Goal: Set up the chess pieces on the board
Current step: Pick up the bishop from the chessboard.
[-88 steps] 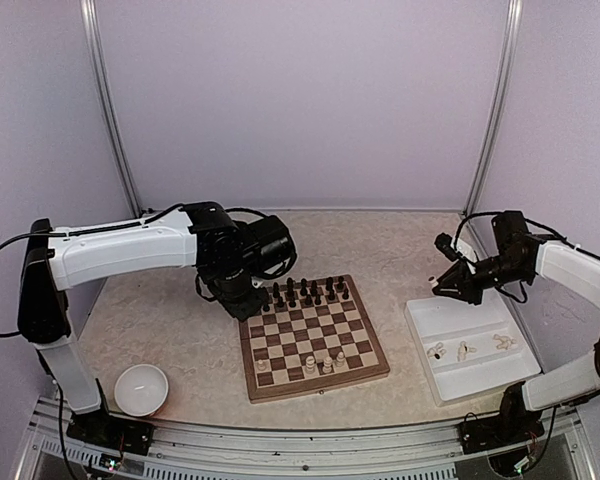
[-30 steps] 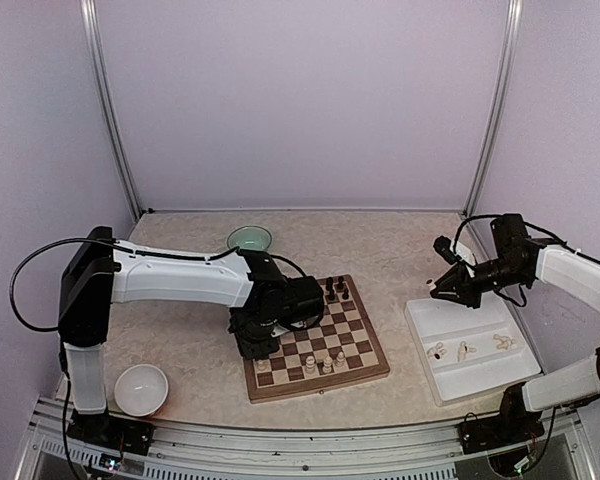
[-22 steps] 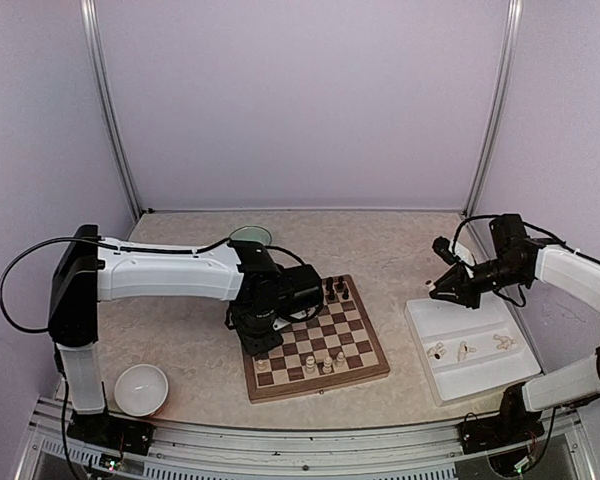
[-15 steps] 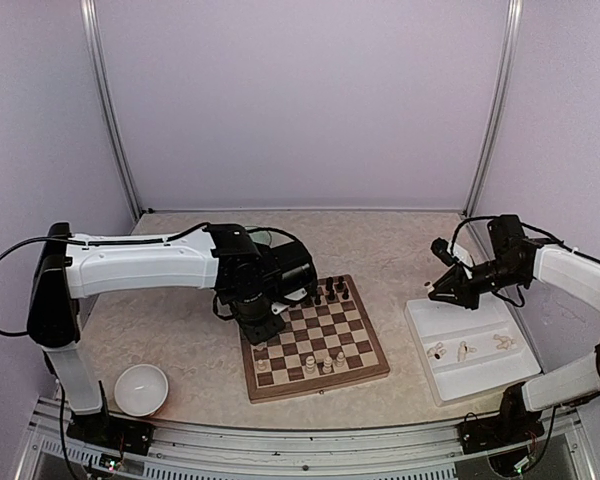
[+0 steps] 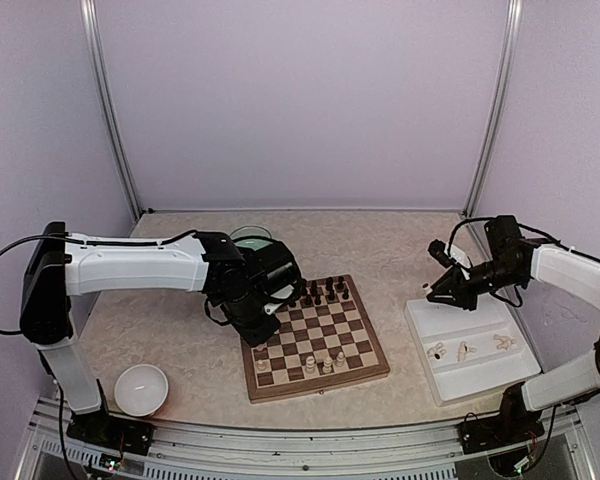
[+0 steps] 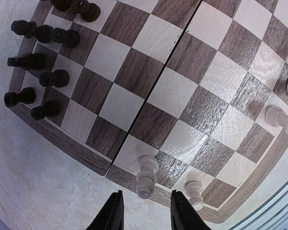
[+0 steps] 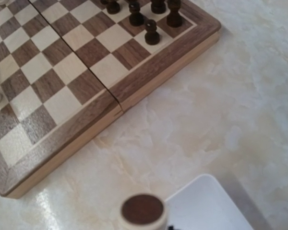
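Board (image 5: 345,322) lies flat and unfolded. A few cream chess pieces (image 5: 310,366) stand upright along its near edge (others lie off-board).

We're looking into a small closed booth. The back wall (image 5: 300,100) is plain pale lilac, flat and bare, and the left wall (image 5: 30,120) and right wall (image 5: 570,120) match it. A slim silvery left post (image 5: 108,110) and a right post (image 5: 493,110) run down the two back corners, both leaning inward in this view. Down below, the table (image 5: 410,240) shows a cream, marbled top, faintly glossy up close. Along the near edge there's a ribbed metal rail (image 5: 300,440). The light is soft and even, with only mild shadows on the tabletop.
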